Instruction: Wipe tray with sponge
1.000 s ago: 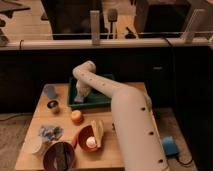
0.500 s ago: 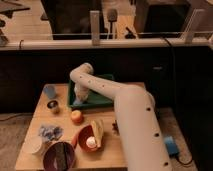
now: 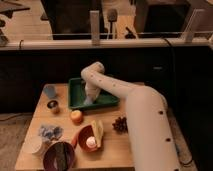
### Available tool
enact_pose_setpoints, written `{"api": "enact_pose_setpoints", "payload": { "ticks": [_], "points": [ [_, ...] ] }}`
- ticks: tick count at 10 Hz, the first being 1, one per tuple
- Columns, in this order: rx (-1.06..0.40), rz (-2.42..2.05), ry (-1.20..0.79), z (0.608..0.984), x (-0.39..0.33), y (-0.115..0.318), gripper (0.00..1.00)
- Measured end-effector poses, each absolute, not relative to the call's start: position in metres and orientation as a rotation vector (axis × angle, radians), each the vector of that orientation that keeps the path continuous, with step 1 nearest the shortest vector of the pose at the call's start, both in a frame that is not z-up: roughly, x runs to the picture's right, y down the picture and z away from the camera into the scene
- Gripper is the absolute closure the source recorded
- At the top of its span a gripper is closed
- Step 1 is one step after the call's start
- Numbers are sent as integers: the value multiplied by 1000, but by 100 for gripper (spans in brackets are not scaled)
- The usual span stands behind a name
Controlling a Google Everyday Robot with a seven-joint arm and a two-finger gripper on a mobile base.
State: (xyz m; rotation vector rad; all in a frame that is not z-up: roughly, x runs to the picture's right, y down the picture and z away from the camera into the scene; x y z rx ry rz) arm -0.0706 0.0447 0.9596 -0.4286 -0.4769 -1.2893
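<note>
Because the job is to scrub the inside of the tray [image 3: 111,101], your arm [image 3: 142,107] reaches across the wooden table [image 3: 117,146] from the right and bends down at the elbow, so the gripper [image 3: 88,100] comes to the tray floor from above, near its front left part. Its fingers are pressed together. A pale grey-blue patch sits right under them, which you can take to be the sponge [image 3: 87,102], though the grip itself is hidden by the wrist. Pinching it from above lets you push it flat against the floor.

The tray lies at the back of the table, well apart from the apple [image 3: 76,116], the orange bowl [image 3: 83,137] with the banana [image 3: 97,132], the grapes [image 3: 120,124] and the purple bowl [image 3: 59,155], so strokes should not disturb them. The blue cup [image 3: 49,91] and the small tin [image 3: 53,105] stand just left of the tray; mind them on leftward sweeps.
</note>
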Motion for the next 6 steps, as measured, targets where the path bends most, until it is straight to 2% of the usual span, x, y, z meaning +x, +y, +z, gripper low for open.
{"api": "enact_pose_setpoints", "payload": {
  "ticks": [3,6],
  "points": [
    [-431,-1234,-455,981,-57,21,100],
    [-390,-1246,-479,988,-75,6,100]
  ]
}}
